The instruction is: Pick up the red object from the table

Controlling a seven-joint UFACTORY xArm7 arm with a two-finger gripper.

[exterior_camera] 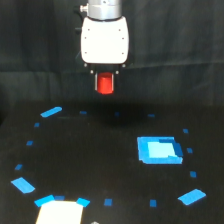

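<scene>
Black matte table (pixel 100 165), blue tape marks in a ring, blue square patch (pixel 159 150) at 4 o'clock. Gripper (pixel 105 84) at 12 o'clock, fingers closed on red hexagonal block (pixel 105 83), apparently lifted clear. Lift step; next: hold grip steady.

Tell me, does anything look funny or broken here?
Nothing looks broken or spilled. The red object sits between the tool's fingers, lifted above the black table. The blue square patch lies flat on the exterior view's right.
</scene>
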